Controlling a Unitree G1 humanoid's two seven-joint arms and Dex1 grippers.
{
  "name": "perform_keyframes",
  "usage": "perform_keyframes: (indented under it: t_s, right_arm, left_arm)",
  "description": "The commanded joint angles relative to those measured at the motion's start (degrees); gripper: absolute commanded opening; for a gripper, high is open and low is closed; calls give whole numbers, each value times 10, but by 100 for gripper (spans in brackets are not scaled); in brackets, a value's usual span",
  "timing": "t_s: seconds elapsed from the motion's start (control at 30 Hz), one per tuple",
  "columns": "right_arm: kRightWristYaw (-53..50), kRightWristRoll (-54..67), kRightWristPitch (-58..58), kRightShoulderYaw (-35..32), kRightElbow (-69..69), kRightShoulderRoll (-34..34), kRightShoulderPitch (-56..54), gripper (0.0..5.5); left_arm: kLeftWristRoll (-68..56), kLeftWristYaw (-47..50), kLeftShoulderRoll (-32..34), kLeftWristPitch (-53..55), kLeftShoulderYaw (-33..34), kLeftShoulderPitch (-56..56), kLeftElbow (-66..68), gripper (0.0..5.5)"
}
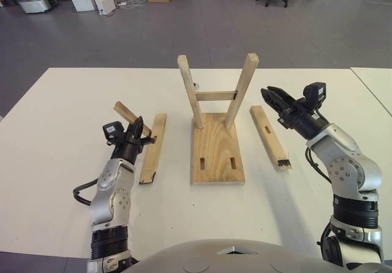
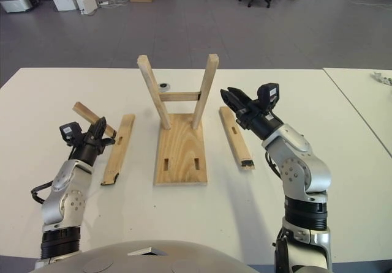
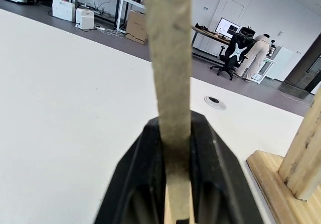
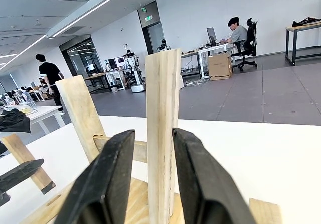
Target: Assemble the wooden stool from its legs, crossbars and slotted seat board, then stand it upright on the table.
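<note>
Wooden crossbar (image 1: pixel 124 112) clenched in left hand (image 1: pixel 138 128), right hand (image 1: pixel 269 94) open nr upright legs (image 1: pixel 242 89), so a bump prob topples 'em.

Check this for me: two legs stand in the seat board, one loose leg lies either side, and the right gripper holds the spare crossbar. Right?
Not quite: the left gripper holds the spare crossbar, as the left wrist view shows; the right gripper is open and holds nothing. The rest stands.

Honey-toned seat board (image 1: pixel 217 153) with streaky grain, paler beige legs (image 1: pixel 190 92), tan crossbar (image 1: pixel 124 111), white counter (image 1: pixel 61 120), black left pincer (image 1: pixel 138 128), black right pincer (image 1: pixel 272 95), dull grey floor (image 1: pixel 245 28)
</note>
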Motion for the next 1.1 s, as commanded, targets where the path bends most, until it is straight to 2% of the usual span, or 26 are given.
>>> perform_keyframes:
  t_s: [0.03,0.33,0.5,0.63,0.8,0.93,1.1]
  right_arm:
    - [-1,-10,-10,10,7,6,0,138]
    - [0,-17,-20,15,21,10,-5,138]
    - [2,-20,-21,14,26,7,-6,138]
    - [9,-20,-17,6,36,-6,-15,138]
    - [13,-21,-16,11,41,-12,-21,138]
    - [16,-21,-15,9,45,-17,-24,138]
    - [17,-23,-17,8,49,-19,-28,138]
  left_arm:
    - [17,-4,-10,-15,-13,14,11,40]
    - [102,-16,21,-50,-50,41,72,40]
    - [133,-67,68,-61,-79,87,102,40]
    - [143,-128,113,-86,-82,111,169,40]
    - [165,-175,124,-148,-108,143,305,40]
    - [141,-205,118,-146,-108,143,359,40]
    - [144,-231,154,-107,-128,130,375,40]
